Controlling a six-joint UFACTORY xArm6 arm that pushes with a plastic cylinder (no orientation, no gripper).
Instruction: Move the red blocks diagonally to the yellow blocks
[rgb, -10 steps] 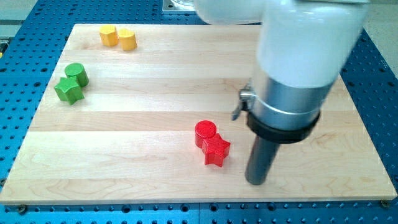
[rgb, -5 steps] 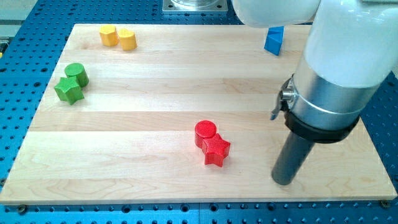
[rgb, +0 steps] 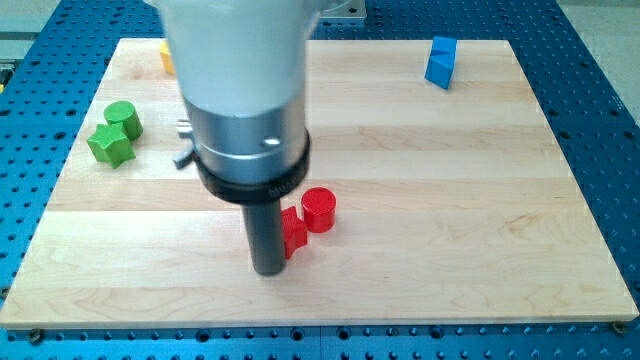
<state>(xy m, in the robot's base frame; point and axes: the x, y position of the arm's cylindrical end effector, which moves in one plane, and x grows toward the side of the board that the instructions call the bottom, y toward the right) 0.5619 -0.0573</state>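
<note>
My tip (rgb: 268, 268) rests on the board near the view's bottom centre, touching the left side of a red block (rgb: 294, 230) that the rod partly hides, so its shape is unclear. A red cylinder (rgb: 319, 209) stands just up and right of that block, touching it. Of the yellow blocks only a sliver (rgb: 163, 57) shows at the view's top left; the arm's body hides the remainder.
A green cylinder (rgb: 122, 117) and a green star-shaped block (rgb: 109, 146) sit together at the view's left. Two blue blocks stand together at the view's top right. The wooden board (rgb: 480, 220) lies on a blue perforated table.
The rod swung from the right of the red blocks to their left side. The red pair has shifted and turned: the cylinder now lies to the right of the other red block.
</note>
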